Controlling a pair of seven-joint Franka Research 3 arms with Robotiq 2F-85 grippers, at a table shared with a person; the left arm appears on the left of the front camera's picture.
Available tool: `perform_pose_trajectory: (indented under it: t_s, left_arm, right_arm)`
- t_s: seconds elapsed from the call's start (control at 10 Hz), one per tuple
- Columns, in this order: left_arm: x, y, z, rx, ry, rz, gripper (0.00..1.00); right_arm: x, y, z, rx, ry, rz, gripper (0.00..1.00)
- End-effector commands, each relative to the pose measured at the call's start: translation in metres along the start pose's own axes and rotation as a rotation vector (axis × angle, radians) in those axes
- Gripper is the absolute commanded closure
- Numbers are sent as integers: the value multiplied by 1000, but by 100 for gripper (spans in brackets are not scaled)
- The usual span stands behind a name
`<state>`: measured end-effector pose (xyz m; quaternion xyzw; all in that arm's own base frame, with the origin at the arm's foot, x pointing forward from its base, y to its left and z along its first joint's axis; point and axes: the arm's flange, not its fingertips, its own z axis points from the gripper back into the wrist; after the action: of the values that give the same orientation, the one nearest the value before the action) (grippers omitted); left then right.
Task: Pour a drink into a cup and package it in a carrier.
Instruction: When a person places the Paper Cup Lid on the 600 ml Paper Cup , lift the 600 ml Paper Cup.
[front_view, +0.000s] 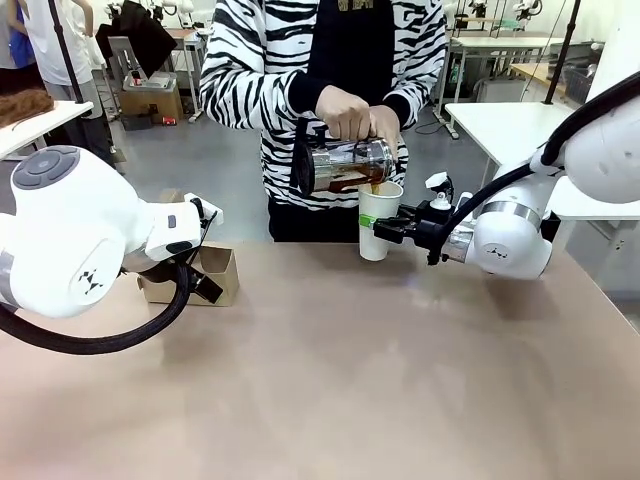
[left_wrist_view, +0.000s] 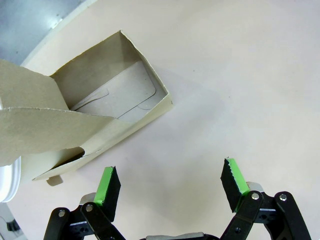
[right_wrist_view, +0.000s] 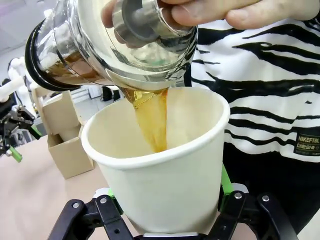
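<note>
A person across the table tilts a clear handled pitcher (front_view: 345, 165) with both hands. The brown drink (right_wrist_view: 155, 120) streams from it into the white paper cup (front_view: 380, 218). My right gripper (front_view: 388, 230) is shut on the cup from the right and holds it upright above the table. In the right wrist view the cup (right_wrist_view: 165, 165) sits between the green pads (right_wrist_view: 225, 185). The brown cardboard carrier (front_view: 205, 275) stands at the left of the table. My left gripper (left_wrist_view: 172, 185) hovers open beside the carrier (left_wrist_view: 100, 115), with nothing between its fingers.
The person's striped torso (front_view: 330, 60) stands close behind the cup at the table's far edge. A white round object (left_wrist_view: 7, 185) shows partly beside the carrier. The broad tan tabletop (front_view: 330, 370) stretches between the two arms.
</note>
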<state>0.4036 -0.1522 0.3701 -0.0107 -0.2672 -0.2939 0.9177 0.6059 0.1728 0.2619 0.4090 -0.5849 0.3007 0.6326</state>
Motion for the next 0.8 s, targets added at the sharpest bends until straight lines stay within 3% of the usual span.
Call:
perform_pose_trajectory:
  t_s: [0.0,0.7]
  left_arm:
    - [0,0,0,-2,-2,1,0]
    - [0,0,0,-2,-2,1,0]
  right_arm:
    - [3,2,-3,1,-8,0,20]
    - [3,2,-3,1,-8,0,20]
